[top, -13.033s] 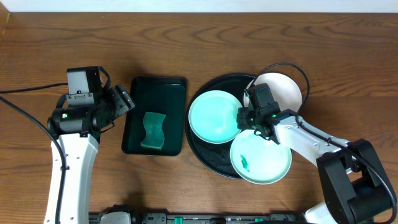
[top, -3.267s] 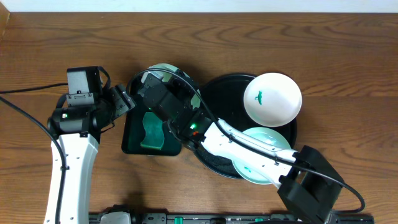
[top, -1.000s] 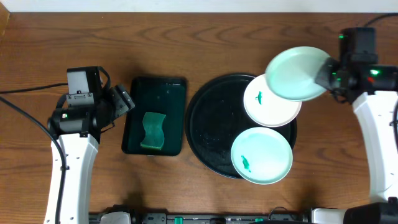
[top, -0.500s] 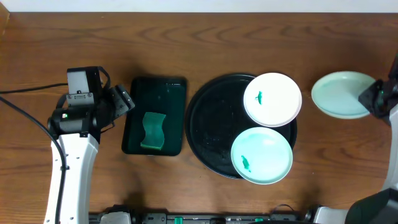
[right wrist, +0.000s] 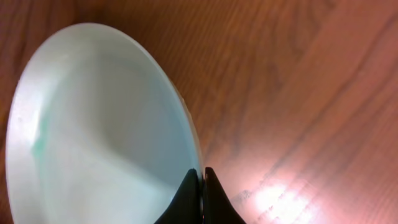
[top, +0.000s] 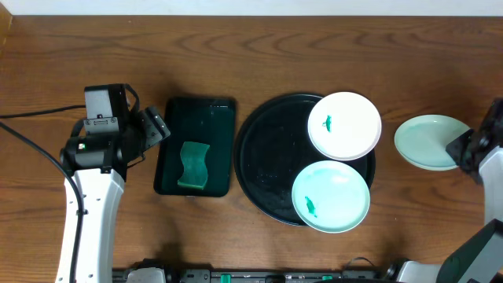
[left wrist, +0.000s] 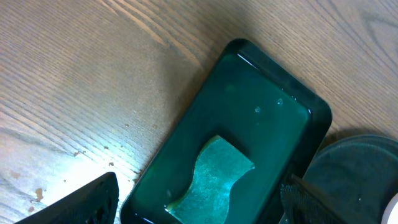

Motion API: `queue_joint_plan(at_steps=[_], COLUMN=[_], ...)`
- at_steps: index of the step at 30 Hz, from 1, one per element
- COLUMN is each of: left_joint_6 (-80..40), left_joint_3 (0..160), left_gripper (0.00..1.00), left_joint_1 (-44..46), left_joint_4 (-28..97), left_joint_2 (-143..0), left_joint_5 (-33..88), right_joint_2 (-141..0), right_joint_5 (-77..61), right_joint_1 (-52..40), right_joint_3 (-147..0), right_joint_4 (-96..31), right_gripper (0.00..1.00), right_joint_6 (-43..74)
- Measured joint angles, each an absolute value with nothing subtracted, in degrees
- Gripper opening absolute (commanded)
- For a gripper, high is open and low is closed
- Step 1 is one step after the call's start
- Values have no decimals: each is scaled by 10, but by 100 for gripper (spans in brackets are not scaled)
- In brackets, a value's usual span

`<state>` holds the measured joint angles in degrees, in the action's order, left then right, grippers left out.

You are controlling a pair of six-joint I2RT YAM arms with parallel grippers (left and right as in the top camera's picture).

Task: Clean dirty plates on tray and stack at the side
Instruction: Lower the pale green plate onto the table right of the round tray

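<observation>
Spreading across the overhead view as a brown wood-grain table (top: 259,55), running its grain from 9 to 3 o'clock, meeting a pale strip (top: 251,6) at 12 o'clock, catching white glare (right wrist: 273,199) toward 5 o'clock under the right wrist.

place: robot manipulation lab, likely | evidence: left arm (top: 86,196) and right arm (top: 489,161) mounted at a wood-grain bench (top: 251,55); loose black cable (top: 31,115); staged plates (top: 344,126) on a black tray (top: 263,157)
</observation>
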<state>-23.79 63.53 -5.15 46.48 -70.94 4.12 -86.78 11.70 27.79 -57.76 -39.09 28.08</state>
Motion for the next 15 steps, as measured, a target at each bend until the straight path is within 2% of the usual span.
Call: queue_joint_plan(at_steps=[15], left_joint_6=[-238], left_joint_3=[635], left_gripper=[84], left_joint_1=[-51], left_joint_4=[465], left_joint_2=[-709], left_joint_5=[41], right_joint_2=[-868], right_joint_5=[89], right_joint_1=[278], right_joint_3=[-486], right_joint_4=[-288], right_gripper=[1], right_joint_6=[281])
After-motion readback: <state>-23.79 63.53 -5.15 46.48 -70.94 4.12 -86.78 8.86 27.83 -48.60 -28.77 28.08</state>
